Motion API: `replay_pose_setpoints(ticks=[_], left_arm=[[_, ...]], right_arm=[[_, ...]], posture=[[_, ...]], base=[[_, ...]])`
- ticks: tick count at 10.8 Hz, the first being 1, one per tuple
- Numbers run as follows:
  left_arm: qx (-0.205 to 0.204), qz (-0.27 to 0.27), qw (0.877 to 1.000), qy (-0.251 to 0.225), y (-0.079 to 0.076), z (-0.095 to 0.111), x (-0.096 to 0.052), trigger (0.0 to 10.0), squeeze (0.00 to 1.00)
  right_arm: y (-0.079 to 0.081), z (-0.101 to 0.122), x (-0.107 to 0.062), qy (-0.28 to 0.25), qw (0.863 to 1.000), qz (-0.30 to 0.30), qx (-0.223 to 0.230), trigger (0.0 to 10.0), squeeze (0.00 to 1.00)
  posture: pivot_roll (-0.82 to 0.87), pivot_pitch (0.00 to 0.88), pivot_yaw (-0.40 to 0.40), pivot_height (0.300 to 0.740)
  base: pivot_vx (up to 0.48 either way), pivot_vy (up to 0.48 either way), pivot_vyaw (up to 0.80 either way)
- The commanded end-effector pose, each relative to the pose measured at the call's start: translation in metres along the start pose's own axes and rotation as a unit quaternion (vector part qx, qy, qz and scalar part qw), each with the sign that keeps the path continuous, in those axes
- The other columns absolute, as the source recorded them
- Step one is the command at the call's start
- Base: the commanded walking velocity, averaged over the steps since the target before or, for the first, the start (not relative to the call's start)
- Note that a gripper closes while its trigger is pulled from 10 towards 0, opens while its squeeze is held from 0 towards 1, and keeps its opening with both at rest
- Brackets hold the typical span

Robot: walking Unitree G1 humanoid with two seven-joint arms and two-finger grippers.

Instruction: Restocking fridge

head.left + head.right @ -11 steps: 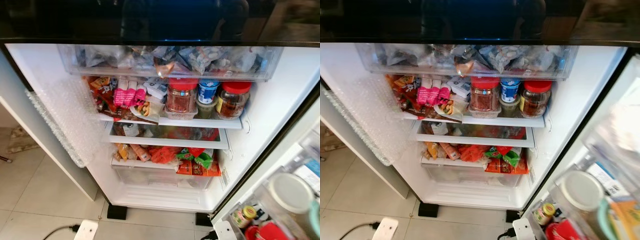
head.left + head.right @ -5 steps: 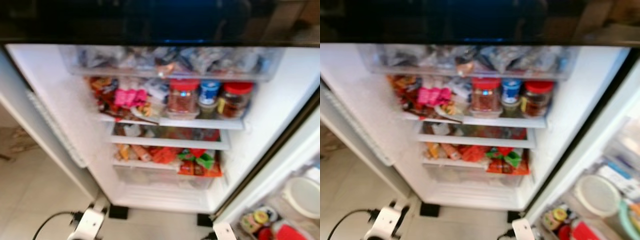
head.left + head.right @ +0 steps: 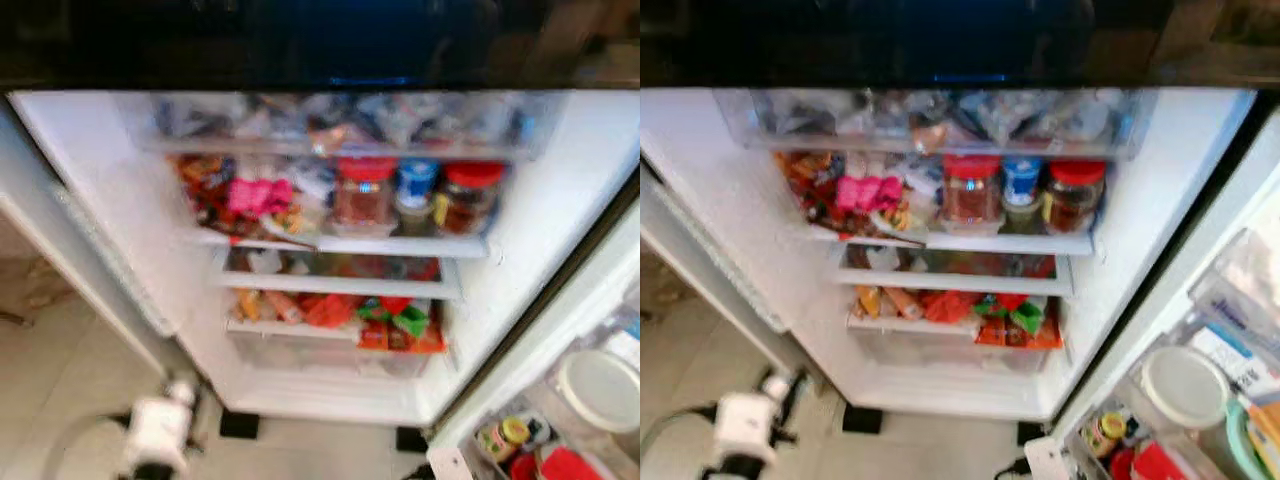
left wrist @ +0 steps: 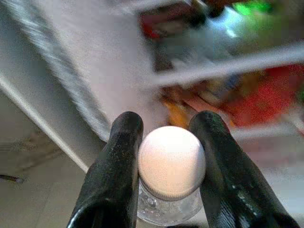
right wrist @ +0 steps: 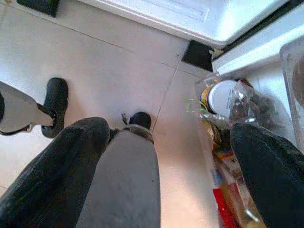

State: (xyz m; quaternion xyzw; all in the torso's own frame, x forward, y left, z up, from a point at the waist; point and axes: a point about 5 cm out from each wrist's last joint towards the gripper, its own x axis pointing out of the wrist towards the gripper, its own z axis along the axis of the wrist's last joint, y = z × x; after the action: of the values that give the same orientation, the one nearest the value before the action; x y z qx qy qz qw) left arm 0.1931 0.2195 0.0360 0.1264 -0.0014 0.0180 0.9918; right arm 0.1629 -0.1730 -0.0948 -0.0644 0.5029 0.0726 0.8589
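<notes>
The fridge (image 3: 110, 210) stands open in front of me, its shelves packed. My left gripper (image 4: 168, 119) is shut on a clear bottle with a white cap (image 4: 171, 161), one black finger on each side of its neck. It sits low at the left, in front of the fridge's bottom corner, as a blurred white shape (image 3: 155, 435). From there the left wrist view looks up at the lower shelves. My right gripper (image 5: 168, 130) hangs low by the door, its fingers (image 5: 71, 152) spread wide open over the floor tiles.
On the middle shelf, two red-lidded jars (image 3: 365, 190) flank a blue tub (image 3: 415, 180), with pink and orange snack packs (image 3: 255, 195) at the left. Red and green packets (image 3: 395, 325) fill the lower shelf. The door shelf at the right holds a white-lidded container (image 3: 600, 390) and small jars (image 3: 505, 435).
The left arm has lifted into view at the bottom left and drifted left with the bottle. The picture has blurred and shifted slightly with the camera.
</notes>
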Motion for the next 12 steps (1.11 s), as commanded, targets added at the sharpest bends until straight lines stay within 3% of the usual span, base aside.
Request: replay_pose_setpoints(ticks=[1,2,3,5,7,8,12], left_arm=[[-0.020,0.006,1.000,0.023,0.001,0.001,0.008,10.0,0.00],[-0.068,0.024,0.997,0.031,-0.001,0.009,0.024,10.0,0.00],[-0.094,0.008,0.995,0.028,-0.007,0.016,0.032,10.0,0.00],[-0.108,-0.048,0.992,0.046,-0.021,0.019,0.033,10.0,0.00],[-0.129,-0.071,0.987,0.067,-0.025,0.017,0.033,10.0,0.00],[-0.129,-0.072,0.987,0.067,-0.025,0.018,0.034,10.0,0.00],[-0.127,-0.076,0.987,0.068,-0.020,0.021,0.036,10.0,0.00]], right_arm=[[0.000,-0.005,-0.001,0.007,1.000,0.000,0.004,10.0,0.00],[-0.001,-0.006,-0.001,0.008,1.000,0.000,0.002,10.0,0.00],[-0.001,-0.006,-0.001,0.008,1.000,0.000,0.000,10.0,0.00],[-0.002,-0.005,-0.001,0.007,1.000,-0.006,0.002,10.0,0.00],[-0.003,-0.005,-0.001,0.005,1.000,-0.013,0.013,10.0,0.00],[-0.003,-0.005,-0.001,-0.002,0.999,-0.018,0.034,10.0,0.00],[-0.002,-0.005,-0.001,-0.002,0.999,-0.022,0.032,10.0,0.00]], posture=[[0.03,0.056,0.007,0.740],[0.02,0.058,0.002,0.740],[0.03,0.053,-0.003,0.740],[0.02,0.066,-0.006,0.740],[0.02,0.079,-0.008,0.740],[0.02,0.086,-0.008,0.740],[0.02,0.095,-0.006,0.740]], base=[[0.000,0.000,0.00],[0.000,0.000,0.00],[0.000,0.000,0.00],[0.000,0.000,0.00],[0.000,0.000,0.00],[0.000,0.000,0.00],[0.000,0.000,0.00]])
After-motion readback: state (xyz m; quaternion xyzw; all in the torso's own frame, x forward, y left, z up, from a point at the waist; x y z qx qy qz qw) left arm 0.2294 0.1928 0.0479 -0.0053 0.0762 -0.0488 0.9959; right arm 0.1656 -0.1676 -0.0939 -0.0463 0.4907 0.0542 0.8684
